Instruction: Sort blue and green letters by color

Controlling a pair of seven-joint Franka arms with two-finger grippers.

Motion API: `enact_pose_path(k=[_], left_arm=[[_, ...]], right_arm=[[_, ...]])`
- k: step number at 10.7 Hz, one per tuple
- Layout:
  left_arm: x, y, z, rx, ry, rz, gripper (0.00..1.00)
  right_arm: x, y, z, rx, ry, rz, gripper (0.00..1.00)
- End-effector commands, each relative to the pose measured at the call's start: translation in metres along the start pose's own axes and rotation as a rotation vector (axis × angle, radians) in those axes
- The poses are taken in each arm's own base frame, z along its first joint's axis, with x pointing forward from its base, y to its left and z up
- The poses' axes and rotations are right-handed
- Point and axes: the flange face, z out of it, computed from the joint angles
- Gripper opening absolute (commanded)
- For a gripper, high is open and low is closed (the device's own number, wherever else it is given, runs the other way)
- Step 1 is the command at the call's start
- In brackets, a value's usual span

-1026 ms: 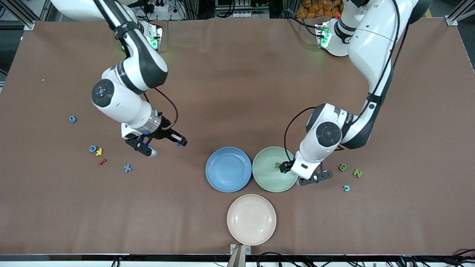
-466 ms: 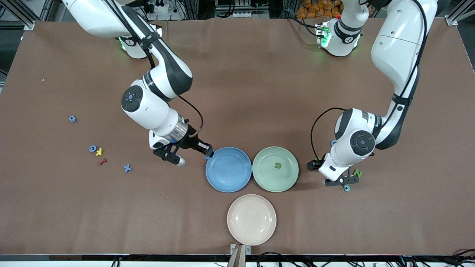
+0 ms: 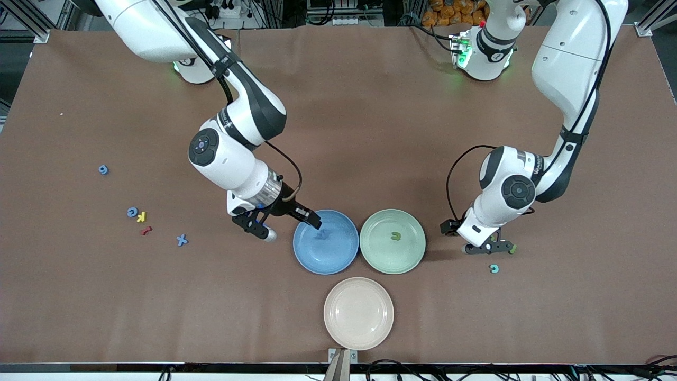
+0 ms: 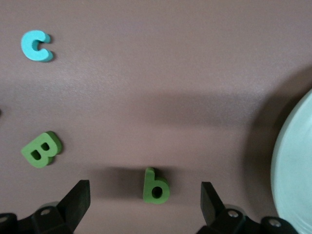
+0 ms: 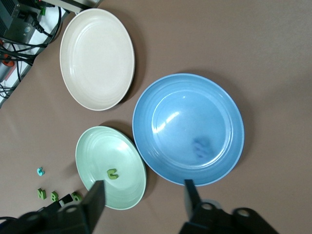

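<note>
Nearest the tabletop's front edge, the cream plate [image 3: 358, 313] is sitting bare. Farther in, toward the left arm's end, a teal C [image 3: 494, 268] is lying alone.

Farther still, the left gripper [image 4: 144, 194] is hanging low with its jaws spread wide on either side of a green b [image 4: 156, 185], not touching it. It is working just beside the green plate [image 3: 381, 256], where a green U [image 3: 394, 236] is lying. We are judging the step as picking up this b. To do it well we should be centring the jaws on it, sinking to the tabletop and closing across its narrow width. We should also be keeping clear of the green B [image 4: 41, 148] nearby.

The right gripper [image 5: 143, 195] is hovering over the rim of the blue plate [image 3: 317, 259], jaws apart and holding nothing. More blue letters, such as the X [image 3: 182, 240], are waiting toward the right arm's end.

A blue smear [image 5: 202, 146] in the blue plate is too blurred to read; we are taking it for a letter. In the front view the left arm is hiding the b and the B.
</note>
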Motion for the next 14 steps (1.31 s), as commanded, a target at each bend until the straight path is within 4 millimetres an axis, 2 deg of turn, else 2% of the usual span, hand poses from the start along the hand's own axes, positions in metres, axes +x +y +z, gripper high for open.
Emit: enact_pose_path(k=[1, 3, 4, 6, 7, 9, 11, 12, 14], left_arm=[[-0.018, 0.000, 0.006, -0.009, 0.027, 0.023, 1.00], [-0.023, 0.004, 0.013, -0.015, 0.033, 0.028, 1.00], [-0.026, 0.004, 0.018, -0.018, 0.035, 0.032, 1.00], [-0.027, 0.005, 0.021, -0.020, 0.037, 0.036, 1.00], [-0.028, 0.004, 0.027, -0.015, 0.033, 0.046, 0.95], [-0.028, 0.004, 0.030, -0.018, 0.040, 0.047, 0.58], [-0.028, 0.003, 0.030, -0.018, 0.040, 0.050, 0.23], [-0.027, 0.002, 0.030, -0.016, 0.041, 0.053, 0.11], [-0.026, 0.003, 0.029, -0.014, 0.045, 0.061, 0.02]], right_arm=[[0.006, 0.008, 0.005, -0.030, -0.013, 0.026, 1.00], [0.020, 0.035, -0.002, -0.117, -0.038, 0.026, 1.00], [0.026, 0.049, -0.012, -0.196, -0.050, -0.061, 1.00], [0.036, 0.091, -0.024, -0.282, -0.034, -0.192, 1.00], [0.043, 0.112, -0.035, -0.294, -0.034, -0.242, 1.00], [0.055, 0.144, -0.050, -0.310, -0.038, -0.320, 1.00], [0.074, 0.203, -0.061, -0.349, -0.075, -0.425, 1.00], [0.095, 0.235, -0.066, -0.349, -0.074, -0.461, 1.00], [0.137, 0.267, -0.063, -0.320, -0.038, -0.513, 1.00]])
